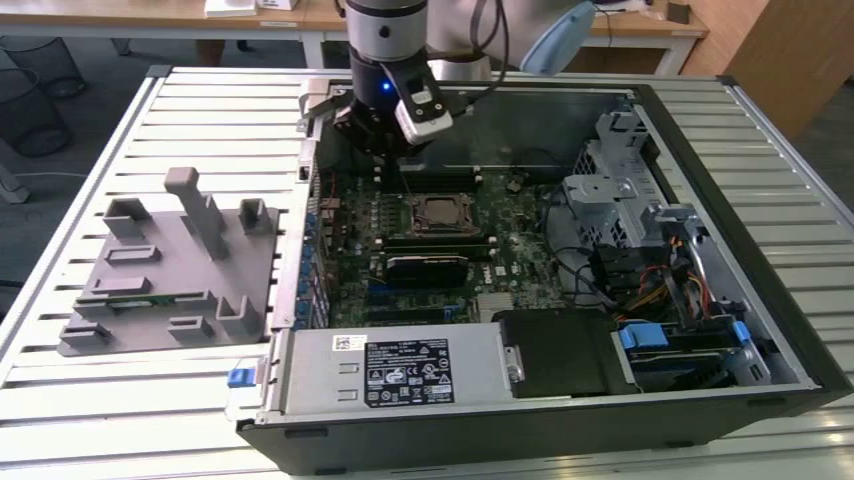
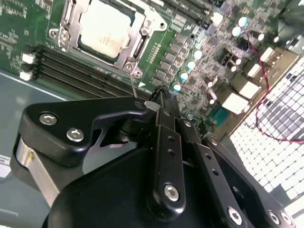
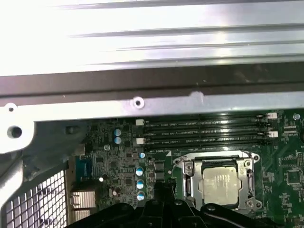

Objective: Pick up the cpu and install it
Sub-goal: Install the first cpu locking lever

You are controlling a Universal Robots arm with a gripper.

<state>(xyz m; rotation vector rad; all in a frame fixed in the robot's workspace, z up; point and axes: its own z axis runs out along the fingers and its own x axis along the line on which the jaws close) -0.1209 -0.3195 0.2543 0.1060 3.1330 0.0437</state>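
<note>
**CPU seated in the socket, hand hovering beside it**

The cpu lies flat inside the silver-framed socket on the green motherboard, its silver-grey lid facing up in both wrist views. In the exterior view the socket sits near the middle of the open computer case, and the hand hangs above the board at about eleven o'clock from it, over the memory slots. In the second wrist view the black fingers appear drawn together into a narrow point with nothing between them, though the angle is steep and I would not swear to it.

The chip looks light, rigid and smooth-topped, so slippery, and probably fragile on its underside. Its thin opposite edges seem the sensible place to take hold. A grey parts tray rests on the slatted surface at nine o'clock from the case.
</note>
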